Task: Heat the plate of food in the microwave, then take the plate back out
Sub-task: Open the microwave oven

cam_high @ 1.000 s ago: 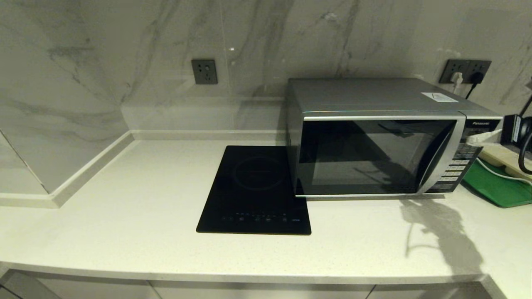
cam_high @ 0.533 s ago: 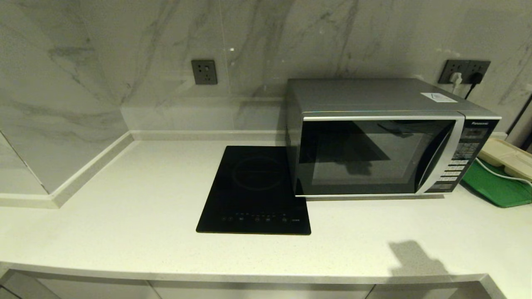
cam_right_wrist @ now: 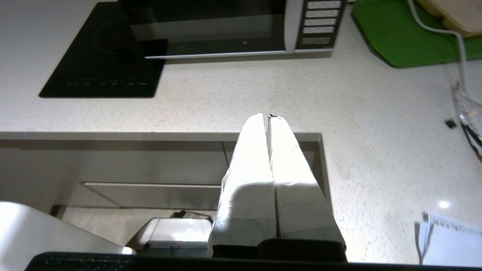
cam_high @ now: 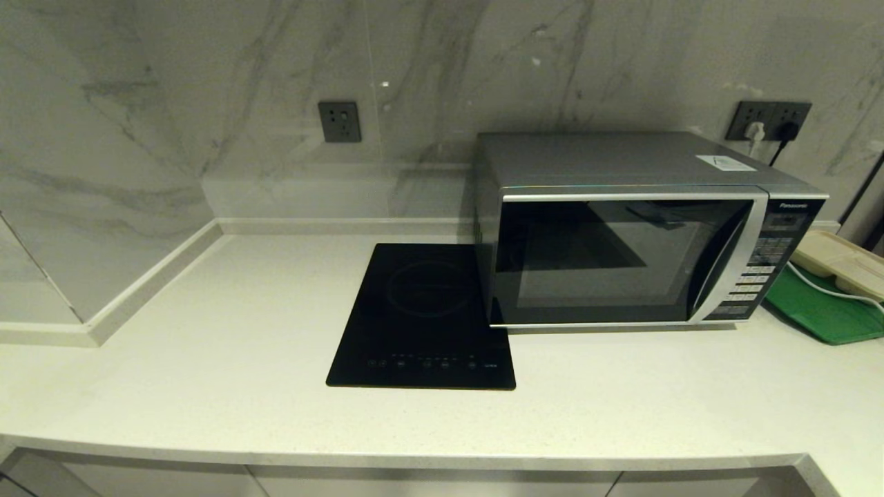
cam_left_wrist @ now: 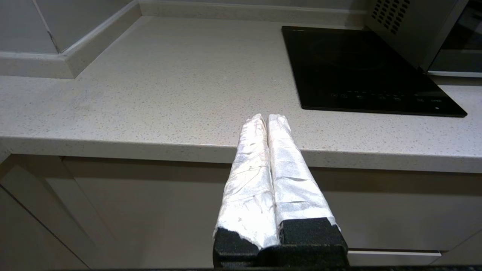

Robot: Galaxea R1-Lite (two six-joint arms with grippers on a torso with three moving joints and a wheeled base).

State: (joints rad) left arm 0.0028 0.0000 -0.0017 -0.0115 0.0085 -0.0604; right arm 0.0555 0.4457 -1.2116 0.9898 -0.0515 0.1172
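The silver-grey microwave [cam_high: 642, 228] stands at the back right of the counter with its dark glass door closed; its front also shows in the right wrist view [cam_right_wrist: 226, 26]. The plate of food is out of view. Neither arm shows in the head view. My left gripper [cam_left_wrist: 266, 117] is shut and empty, held low in front of the counter's front edge. My right gripper [cam_right_wrist: 266, 116] is shut and empty too, above the counter's front right corner, well back from the microwave.
A flat black cooktop [cam_high: 425, 314] lies left of the microwave. A green tray [cam_high: 822, 307] with a beige compartment tray [cam_high: 839, 262] and a white cable sits to its right. A paper sheet [cam_right_wrist: 448, 237] lies on the counter's right wing. Cabinet fronts [cam_left_wrist: 150, 210] are below.
My right arm has drawn back from the microwave's button panel and left the head view; its shadow on the counter slid toward the front edge and vanished.
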